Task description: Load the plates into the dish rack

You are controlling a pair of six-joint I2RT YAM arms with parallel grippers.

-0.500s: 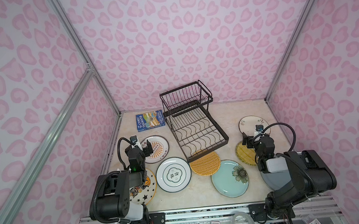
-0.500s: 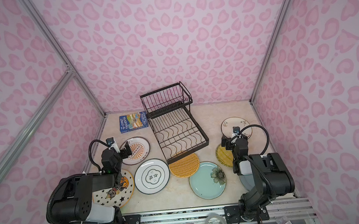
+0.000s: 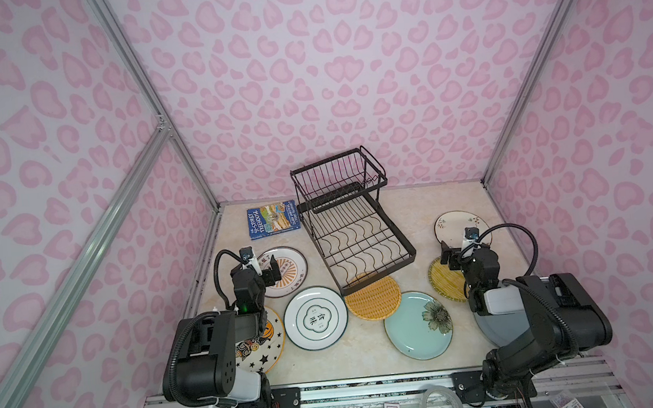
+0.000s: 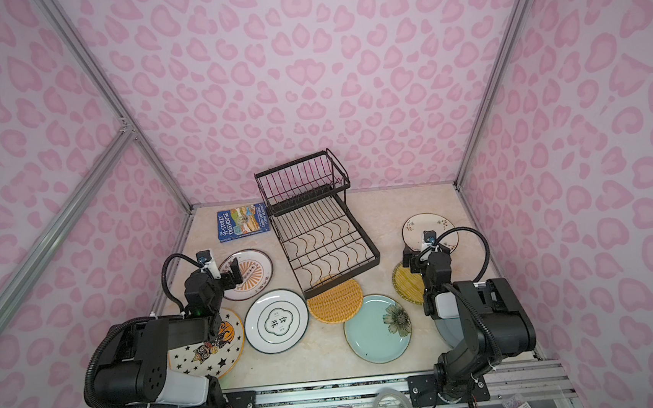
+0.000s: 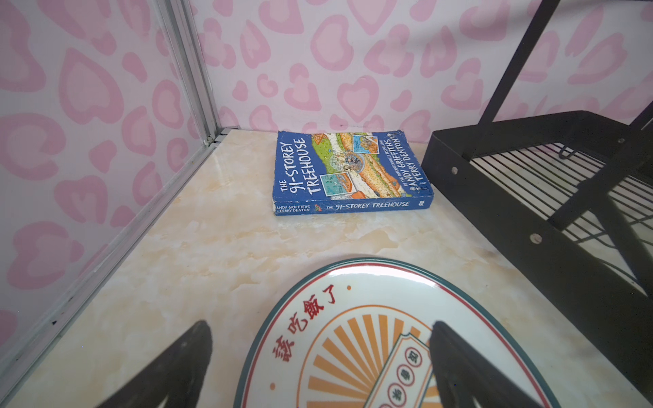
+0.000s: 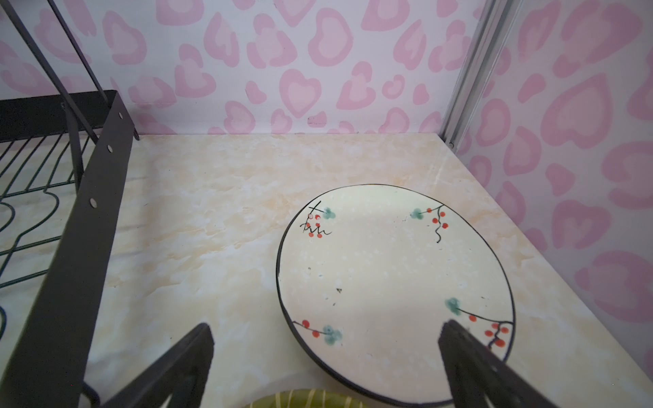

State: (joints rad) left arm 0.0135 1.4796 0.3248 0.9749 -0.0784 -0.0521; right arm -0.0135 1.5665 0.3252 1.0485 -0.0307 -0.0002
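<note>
Several plates lie flat on the marble table around the empty black wire dish rack (image 3: 352,227) (image 4: 321,233). My left gripper (image 3: 272,275) (image 5: 319,330) hovers open over the near edge of a white plate with an orange sunburst (image 3: 288,269) (image 5: 371,293). My right gripper (image 3: 446,255) (image 6: 325,326) stands open between a cream plate with red berries (image 3: 458,224) (image 6: 388,265) and a yellow-green woven plate (image 3: 444,279). Neither holds anything. A white plate with characters (image 3: 314,318), a yellow woven plate (image 3: 372,295), a teal flower plate (image 3: 418,325) and a star plate (image 3: 261,351) lie nearer the front.
A blue book (image 3: 273,219) (image 5: 349,173) lies left of the rack by the back wall. The yellow woven plate is partly tucked under the rack's front corner. A grey-blue plate (image 3: 494,325) is mostly hidden under the right arm. Pink walls enclose three sides.
</note>
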